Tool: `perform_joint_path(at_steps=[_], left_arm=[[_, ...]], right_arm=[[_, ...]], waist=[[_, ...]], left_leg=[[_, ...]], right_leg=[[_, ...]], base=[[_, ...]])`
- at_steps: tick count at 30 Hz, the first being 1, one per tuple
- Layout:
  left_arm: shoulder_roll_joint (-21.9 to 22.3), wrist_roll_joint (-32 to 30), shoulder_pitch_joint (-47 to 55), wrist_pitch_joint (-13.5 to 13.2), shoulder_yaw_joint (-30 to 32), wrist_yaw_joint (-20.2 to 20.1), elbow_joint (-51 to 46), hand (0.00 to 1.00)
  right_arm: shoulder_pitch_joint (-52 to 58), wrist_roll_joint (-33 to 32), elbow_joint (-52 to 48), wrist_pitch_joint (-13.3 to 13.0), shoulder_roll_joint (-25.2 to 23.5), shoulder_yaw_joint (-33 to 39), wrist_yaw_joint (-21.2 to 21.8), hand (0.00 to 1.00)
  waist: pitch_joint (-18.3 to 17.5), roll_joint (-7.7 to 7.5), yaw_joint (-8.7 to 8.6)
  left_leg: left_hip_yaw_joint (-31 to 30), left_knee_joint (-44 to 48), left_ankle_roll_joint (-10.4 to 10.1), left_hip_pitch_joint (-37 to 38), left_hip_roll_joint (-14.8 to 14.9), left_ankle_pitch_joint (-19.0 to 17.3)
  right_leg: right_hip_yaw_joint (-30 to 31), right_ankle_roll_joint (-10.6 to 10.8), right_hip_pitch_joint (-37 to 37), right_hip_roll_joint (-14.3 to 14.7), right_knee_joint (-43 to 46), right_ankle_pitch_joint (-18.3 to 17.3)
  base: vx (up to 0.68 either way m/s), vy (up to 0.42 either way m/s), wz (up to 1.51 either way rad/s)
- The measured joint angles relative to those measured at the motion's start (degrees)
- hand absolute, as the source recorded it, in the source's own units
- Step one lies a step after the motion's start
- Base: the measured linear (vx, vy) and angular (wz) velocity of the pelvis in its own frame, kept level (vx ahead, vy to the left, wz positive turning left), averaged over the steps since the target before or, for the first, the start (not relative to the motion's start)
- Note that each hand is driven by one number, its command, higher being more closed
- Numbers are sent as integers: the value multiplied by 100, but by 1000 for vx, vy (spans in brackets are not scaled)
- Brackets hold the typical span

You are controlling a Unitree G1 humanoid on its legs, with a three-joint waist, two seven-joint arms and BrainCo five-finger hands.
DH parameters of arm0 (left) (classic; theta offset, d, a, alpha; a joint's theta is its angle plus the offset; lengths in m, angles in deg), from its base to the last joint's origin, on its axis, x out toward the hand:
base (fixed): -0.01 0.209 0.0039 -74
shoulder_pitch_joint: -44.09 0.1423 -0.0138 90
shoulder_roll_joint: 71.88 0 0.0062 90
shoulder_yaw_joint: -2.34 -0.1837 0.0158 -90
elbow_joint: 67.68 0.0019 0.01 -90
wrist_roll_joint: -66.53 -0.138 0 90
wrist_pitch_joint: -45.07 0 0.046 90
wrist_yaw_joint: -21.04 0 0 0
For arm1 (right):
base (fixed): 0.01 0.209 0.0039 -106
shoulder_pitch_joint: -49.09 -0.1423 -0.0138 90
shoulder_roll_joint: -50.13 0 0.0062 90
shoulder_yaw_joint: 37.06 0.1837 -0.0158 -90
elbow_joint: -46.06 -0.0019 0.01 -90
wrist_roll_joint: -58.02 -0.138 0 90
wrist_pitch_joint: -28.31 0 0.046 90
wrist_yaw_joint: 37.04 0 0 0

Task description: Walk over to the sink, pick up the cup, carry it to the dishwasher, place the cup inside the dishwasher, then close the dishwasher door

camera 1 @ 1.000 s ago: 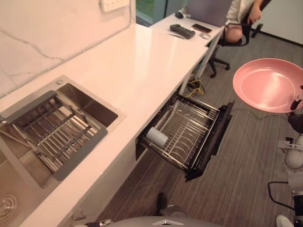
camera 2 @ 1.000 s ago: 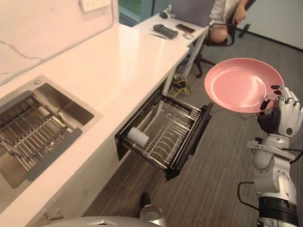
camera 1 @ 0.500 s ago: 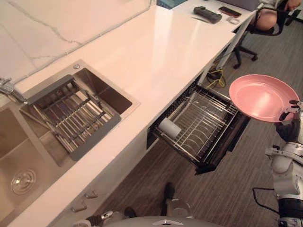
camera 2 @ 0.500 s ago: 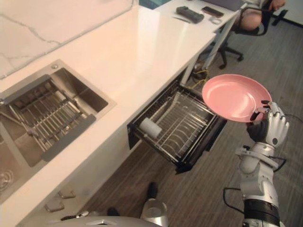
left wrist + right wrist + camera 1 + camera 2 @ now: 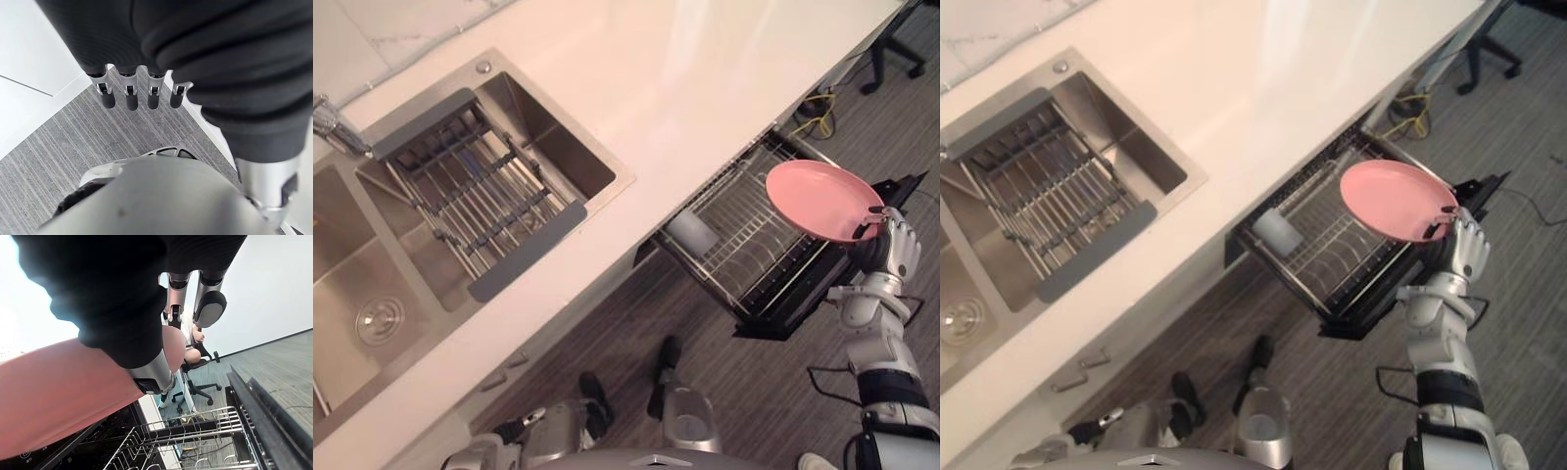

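Right hand (image 5: 891, 245) pinched a pink plate (image 5: 818, 199) by its rim, tilted over the open dishwasher rack (image 5: 744, 247), probably to lower it in. A white cup (image 5: 690, 233) already lay inside that rack.

That plate (image 5: 822, 199) covers the rack's (image 5: 729, 250) outer corner and part of the door (image 5: 781, 323). Rack's inner end is tucked under the bench (image 5: 685, 78) edge. Left basin (image 5: 352, 313) runs off the picture's edge.

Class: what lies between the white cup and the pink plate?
Bare dishwasher rack lies between the white cup and the pink plate, in the left eye view.
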Motion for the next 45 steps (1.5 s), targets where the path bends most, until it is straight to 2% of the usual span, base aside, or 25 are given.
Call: perform_joint_path(at_steps=[4, 9, 12, 16, 19, 27, 28, 32, 37, 42, 45], left_arm=[[1, 226, -120, -64, 1, 0, -1, 0], [27, 444, -318, -151, -12, -4, -2, 0], [23, 515, -444, -156, -17, -6, 2, 0], [30, 723, -603, -171, -74, -14, 28, 0], [44, 895, -823, -234, -288, -16, 156, 0], [54, 1035, -990, -419, -523, -22, 347, 0], [59, 1072, -1009, -453, -562, -42, 388, 0], [72, 1114, -1132, -538, -739, -57, 519, 0], [107, 1117, -1150, -604, -916, -50, 582, 0], [125, 1115, -1151, -606, -899, -48, 627, 0], [166, 1105, -1142, -597, -753, -39, 725, 0]], right_arm=[[-522, -349, 356, 87, 107, -170, 24, 100], [-1431, -543, 835, 203, 570, -606, 189, 100], [-1826, -672, 1098, 309, 791, -882, 296, 100], [-2478, -676, 1641, 339, 1128, -1314, 454, 100], [-3009, -934, 2007, 488, 1268, -1617, 610, 100], [-3365, -1775, 2670, 677, 1262, -1792, 598, 100], [-3424, -1938, 2811, 695, 1264, -1787, 580, 0], [-3438, -2186, 3181, 854, 1209, -1775, 408, 0], [-3393, -2682, 3271, 1275, 1186, -1575, 253, 0], [-3215, -3149, 3406, 1231, 1114, -1051, 142, 0], [-2776, -3355, 2986, 941, 987, -497, 71, 0]], waist=[[284, 136, 34], [641, 324, 87], [761, 372, 151], [889, 530, 204], [964, 683, 345], [941, 727, 586], [925, 750, 608], [886, 810, 714], [799, 938, 735], [790, 950, 724], [798, 938, 638]], left_leg=[[-108, 77, 37, -218, -23, 46], [-154, 121, 112, -600, -91, 143], [-178, 176, 163, -822, -120, 174], [-290, 290, 234, -1240, -200, 222], [-302, 309, 290, -1502, -261, 298], [-472, 304, 324, -1917, -374, 421], [-487, 304, 337, -1977, -392, 437], [-588, 286, 333, -2084, -429, 504], [-650, 182, 353, -2072, -486, 589], [-682, 141, 344, -1997, -489, 618], [-746, 88, 316, -1758, -484, 615]], right_leg=[[-15, -13, -165, -45, 64, 9], [32, -77, -579, -134, 153, 96], [92, -97, -798, -170, 173, 160], [134, -98, -1149, -252, 171, 269], [166, -111, -1402, -308, 156, 359], [183, -145, -1793, -382, 107, 475], [179, -143, -1847, -399, 107, 489], [129, -147, -1924, -436, 107, 507], [96, -150, -1918, -488, 120, 506], [84, -155, -1854, -488, 133, 504], [45, -147, -1587, -465, 129, 471]], base=[[-48, 35, 12], [-64, 46, 2], [-71, 47, -2], [-45, 58, 10], [-10, 52, 5], [14, 16, 5], [13, 17, 7], [13, 5, 11], [17, 5, 8], [31, -8, 2], [29, -6, 4]])
